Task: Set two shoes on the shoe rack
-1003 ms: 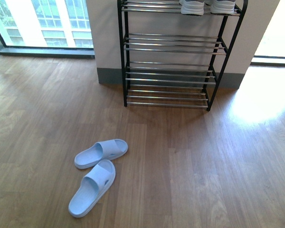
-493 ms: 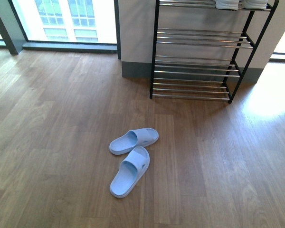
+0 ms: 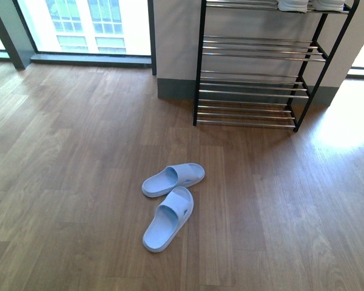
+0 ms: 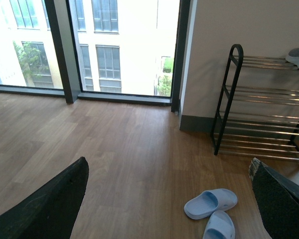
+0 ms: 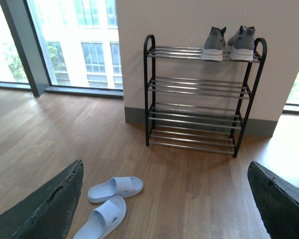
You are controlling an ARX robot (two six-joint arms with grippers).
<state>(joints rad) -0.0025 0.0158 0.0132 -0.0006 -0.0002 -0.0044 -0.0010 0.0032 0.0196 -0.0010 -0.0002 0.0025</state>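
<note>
Two pale blue slides lie side by side on the wooden floor, one (image 3: 173, 179) nearer the shoe rack (image 3: 255, 56) and one (image 3: 168, 219) closer to me. The rack stands against the wall with black frame and silver bars (image 5: 199, 85). A pair of grey sneakers (image 5: 213, 45) (image 5: 241, 44) sits on its top tier. My left gripper (image 4: 169, 164) is open, high above the floor, with the slides (image 4: 211, 203) between its fingers in the picture. My right gripper (image 5: 165, 165) is open too, the slides (image 5: 115, 189) near one finger. Neither arm shows in the front view.
Tall windows with dark frames (image 3: 85, 24) run along the back left, ending at a grey-skirted wall (image 3: 176, 88) behind the rack. A bright sun patch (image 3: 346, 127) lies on the floor right of the rack. Wooden floor (image 3: 67, 182) spreads around the slides.
The front view has swung left, so slides and rack now sit further right in it; since half a second ago it has barely shifted. The slides themselves have not moved.
</note>
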